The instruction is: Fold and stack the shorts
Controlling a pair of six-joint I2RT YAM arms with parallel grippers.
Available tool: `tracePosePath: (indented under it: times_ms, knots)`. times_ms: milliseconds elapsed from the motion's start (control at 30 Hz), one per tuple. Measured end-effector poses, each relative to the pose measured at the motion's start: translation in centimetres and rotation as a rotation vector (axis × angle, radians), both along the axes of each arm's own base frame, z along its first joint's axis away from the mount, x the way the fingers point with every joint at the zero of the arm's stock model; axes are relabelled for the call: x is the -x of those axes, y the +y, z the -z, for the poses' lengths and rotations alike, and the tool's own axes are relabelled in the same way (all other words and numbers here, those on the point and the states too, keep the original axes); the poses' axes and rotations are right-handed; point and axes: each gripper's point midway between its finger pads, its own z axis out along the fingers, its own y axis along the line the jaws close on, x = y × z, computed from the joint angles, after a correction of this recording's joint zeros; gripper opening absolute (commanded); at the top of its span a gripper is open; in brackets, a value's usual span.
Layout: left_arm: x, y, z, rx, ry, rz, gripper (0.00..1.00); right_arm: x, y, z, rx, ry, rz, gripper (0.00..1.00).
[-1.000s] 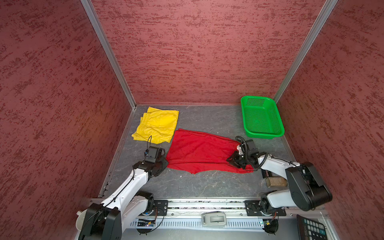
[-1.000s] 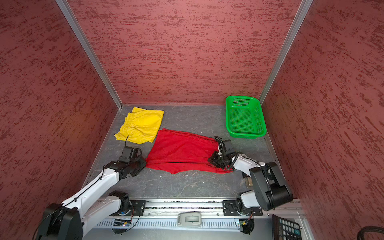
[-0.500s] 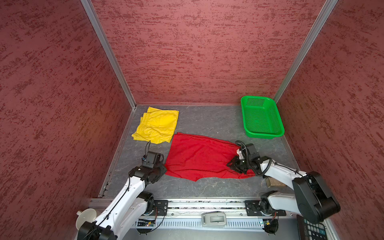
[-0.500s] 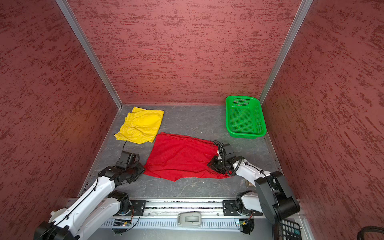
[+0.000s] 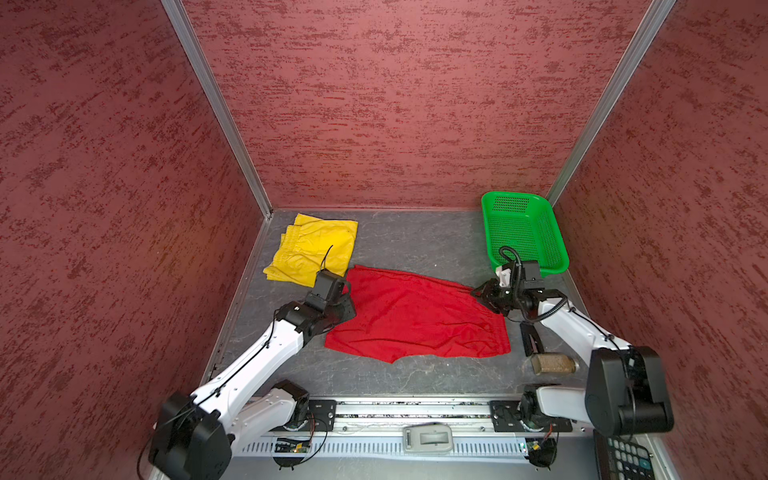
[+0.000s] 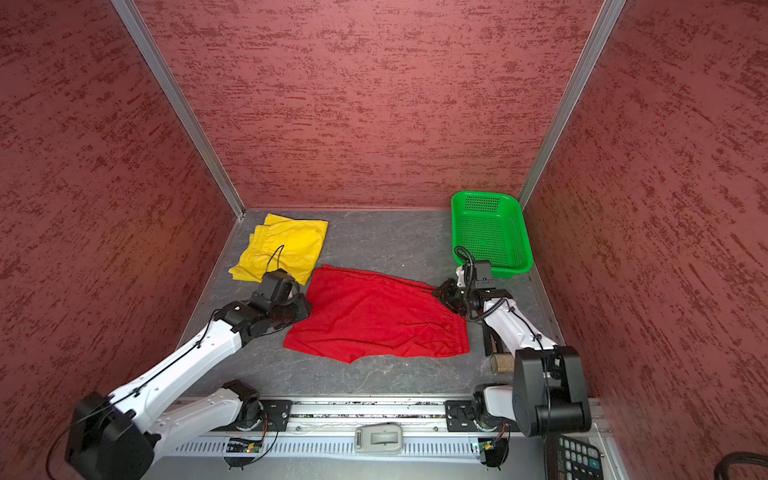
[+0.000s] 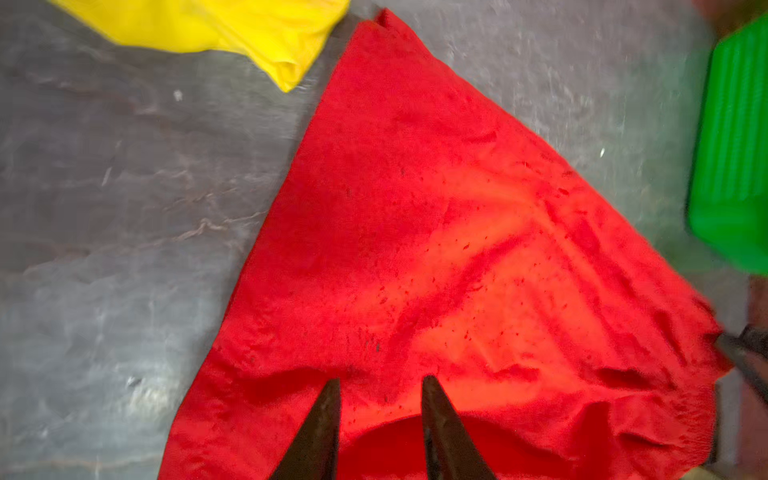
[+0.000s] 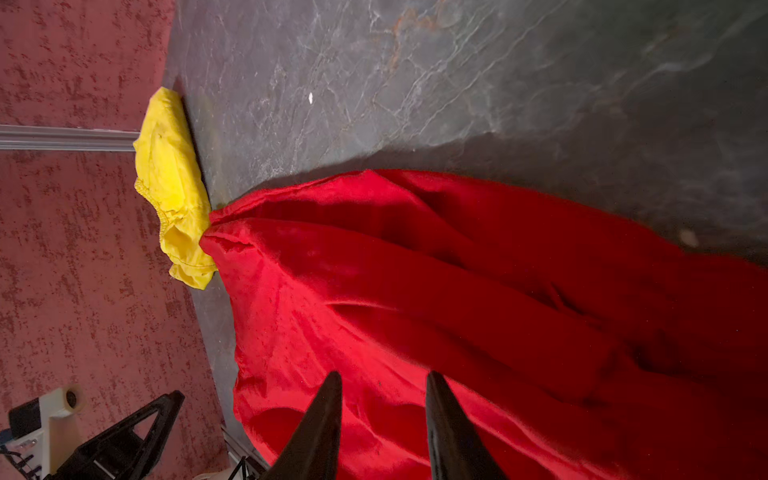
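Nearest, at about 5 o'clock on the grey table (image 5: pixel 415 386), a small brown block (image 5: pixel 555 363) lies beside the right arm. Just beyond it, the red shorts (image 5: pixel 415 320) lie spread across the table's middle, with the gathered waistband toward 3 o'clock. The left gripper (image 7: pixel 380 380) sits over their 9 o'clock edge. The right gripper (image 8: pixel 384 376) is at their 2 o'clock corner, where folds in the cloth run toward it. Each has its jaws narrowly parted above the red cloth, and neither is pinching the fabric. Farther back, at 10 o'clock, the yellow shorts (image 5: pixel 311 249) lie folded near the corner, their near tip just beside the red pair's far-left corner. At 2 o'clock, close to the right wall, stands a green basket (image 5: pixel 519 232).
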Motion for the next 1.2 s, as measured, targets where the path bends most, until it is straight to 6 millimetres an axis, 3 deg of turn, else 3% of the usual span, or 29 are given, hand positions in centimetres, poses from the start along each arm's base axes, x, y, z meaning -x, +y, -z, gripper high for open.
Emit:
tracePosePath:
  times_ms: [200, 267, 367, 500, 700, 767, 867, 933, 1000, 1100, 1200]
  knots:
    - [-0.7, -1.5, 4.5, -0.051, 0.102, 0.025, 0.08, -1.5, 6.1, 0.3, -0.008, -0.025, -0.148, 0.33]
    - [-0.8, -1.6, 5.5, -0.063, 0.119, 0.026, 0.07, -2.0, 7.1, 0.8, -0.012, -0.027, -0.165, 0.33]
    - [-0.6, -1.4, 6.7, -0.078, 0.14, 0.024, 0.06, -3.2, 6.9, 3.0, 0.014, 0.012, -0.148, 0.33]
    - [0.0, -0.9, 8.3, -0.102, 0.174, 0.015, 0.05, -5.0, 5.3, 5.5, 0.04, 0.059, -0.089, 0.33]
    - [0.3, -0.6, 9.2, -0.101, 0.175, -0.006, 0.05, -7.3, 3.5, 6.0, 0.025, 0.058, -0.023, 0.33]
    - [0.2, -0.6, 9.1, -0.098, 0.169, -0.011, 0.11, -7.9, 3.6, 6.0, 0.015, 0.044, -0.018, 0.33]
    - [0.4, -0.4, 8.6, -0.105, 0.159, -0.01, 0.31, -7.8, 3.8, 5.6, -0.005, 0.03, -0.013, 0.33]
    - [0.4, -0.5, 7.7, -0.12, 0.137, 0.008, 0.4, -7.3, 3.7, 4.7, -0.011, 0.015, -0.009, 0.34]
    - [-0.2, -1.5, 5.9, -0.129, 0.085, 0.063, 0.45, -7.0, 3.5, 2.4, -0.012, -0.024, -0.008, 0.34]
    - [-2.3, -4.8, 1.4, -0.124, -0.063, 0.185, 0.51, -7.0, 2.6, -3.0, -0.022, -0.153, 0.004, 0.35]
    - [-3.9, -9.1, -3.5, -0.12, -0.246, 0.343, 0.54, -7.0, -0.6, -8.1, -0.028, -0.274, 0.073, 0.36]
